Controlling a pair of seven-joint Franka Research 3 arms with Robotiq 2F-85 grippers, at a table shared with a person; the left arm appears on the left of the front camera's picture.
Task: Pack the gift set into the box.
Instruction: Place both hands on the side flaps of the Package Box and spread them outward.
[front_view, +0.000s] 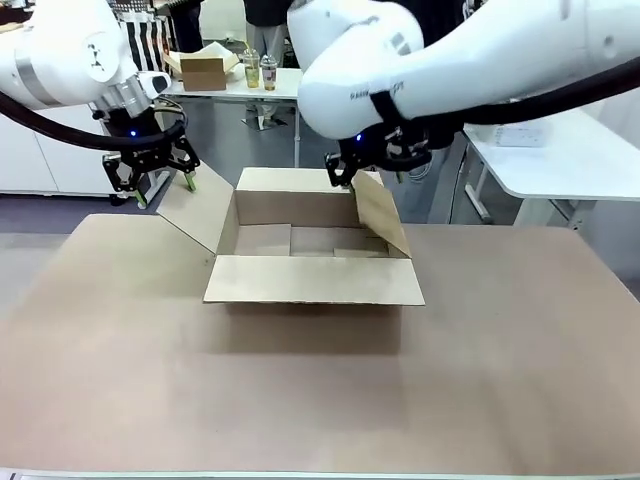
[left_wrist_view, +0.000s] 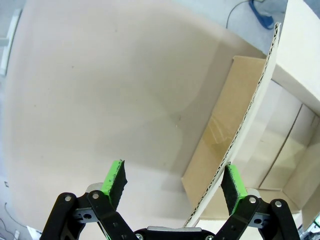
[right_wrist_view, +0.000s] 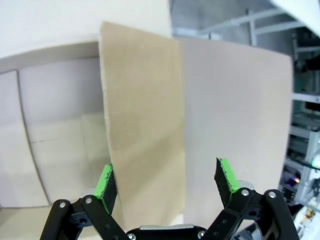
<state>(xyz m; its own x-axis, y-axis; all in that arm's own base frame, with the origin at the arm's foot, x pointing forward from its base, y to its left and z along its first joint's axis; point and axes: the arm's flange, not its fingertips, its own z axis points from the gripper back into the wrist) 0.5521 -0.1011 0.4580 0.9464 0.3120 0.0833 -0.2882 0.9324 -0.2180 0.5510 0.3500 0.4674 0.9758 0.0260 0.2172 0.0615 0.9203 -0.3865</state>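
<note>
At the far edge of the brown worktop (front_view: 520, 350) sits one box (front_view: 310, 280), open at the top, with four flaps. The near flap lies folded outward and flat, the far flap stands upright, and the left flap rises slanting outward, and the right flap leans inward over the box.

Two white arms reach down to it, one at each side flap. The left arm comes in from the side and bends down at the wrist, so that the left fingers (front_view: 189, 180) hang at the top edge of the left flap. In the left wrist view these two fingers (left_wrist_view: 116, 181) are spread wide, and the flap's corrugated edge (left_wrist_view: 250, 110) runs up between them, just beside one green pad. The right arm arches over the far right corner, with the right fingers (front_view: 340, 170) at the top of the right flap. In the right wrist view the two right fingers (right_wrist_view: 106, 186) are likewise spread apart, with the flap (right_wrist_view: 142, 125) standing between them, its edge close to one pad. Neither pair is clenched on the cardboard.

Whether any pad truly touches a flap cannot be told. From the front, the right arm's bulk covers most of its own wrist, and the near wall hides part of the box floor. On a far white table stand one smaller cardboard box (front_view: 205, 68) and two bottles (front_view: 260, 70), too small to read.
</note>
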